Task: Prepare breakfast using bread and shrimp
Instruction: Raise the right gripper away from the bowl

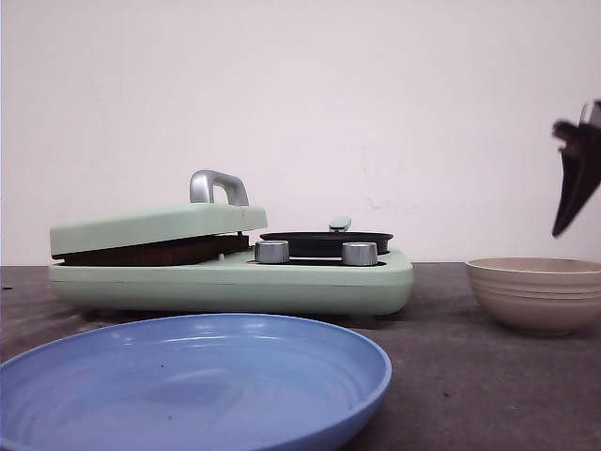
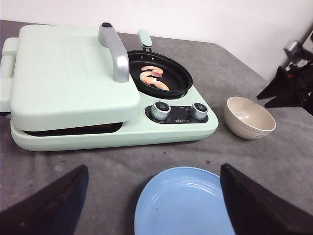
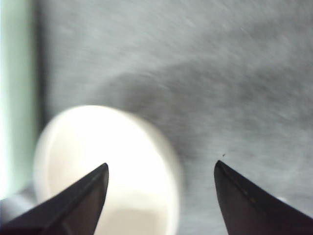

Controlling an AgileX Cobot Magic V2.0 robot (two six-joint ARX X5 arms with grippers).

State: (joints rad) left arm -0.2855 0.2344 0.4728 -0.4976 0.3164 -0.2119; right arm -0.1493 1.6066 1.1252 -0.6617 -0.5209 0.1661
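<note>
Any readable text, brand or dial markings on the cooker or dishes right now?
No text can be read.
Control panel of the mint-green breakfast maker: small light print between the two knobs, too small and blurred to read.
Blue plate and beige bowl: no markings visible.

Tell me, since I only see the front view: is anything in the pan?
Observer: Yes, shrimp pieces lie in the pan.
Operator: Is the bowl empty?
Observer: The bowl looks empty in the left wrist view.
Operator: Where's the left gripper?
Observer: The left gripper is open, pointed at the plate.
</note>
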